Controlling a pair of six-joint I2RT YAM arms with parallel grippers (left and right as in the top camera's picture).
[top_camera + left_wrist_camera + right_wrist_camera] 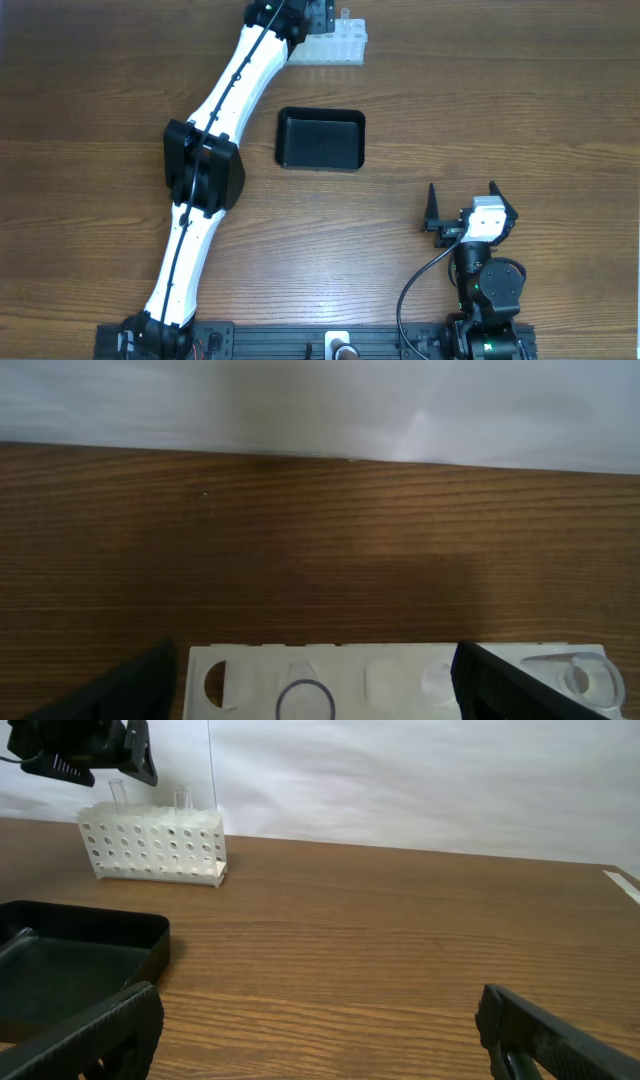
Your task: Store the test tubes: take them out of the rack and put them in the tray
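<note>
Your left gripper (pixel 320 690) sits closest to its wrist camera. Its two dark fingers (pixel 130 685) are spread wide across the top of the white rack (pixel 400 660). The round rim of one test tube (pixel 305 700) stands between them, and neither finger touches it, so this pincer holds nothing. A second tube (pixel 585 678) stands in the rack outside the pair, just past one finger.

From above, the rack (pixel 330 47) is at 12 o'clock on the wooden table (pixel 100 100), hard against the far edge. One tube top (pixel 345 14) pokes up beside the gripper head. Your left arm runs from its base at 7 o'clock diagonally up to that spot.

The black tray (pixel 320 112) lies near the table's centre, at 6 o'clock from the rack and apart from it. It has one tube in it. The other tubes you can see are all in the rack.

Your right gripper (pixel 463 200) is at 4 o'clock, well away from both the tray and the rack. Its fingers (pixel 90 1040) are opened wide with nothing between them. From its wrist camera you can see the tray rim (pixel 90 915) close by. Farther off is the rack (pixel 155 850), with two tubes sticking up out of it and the left gripper just above them.
</note>
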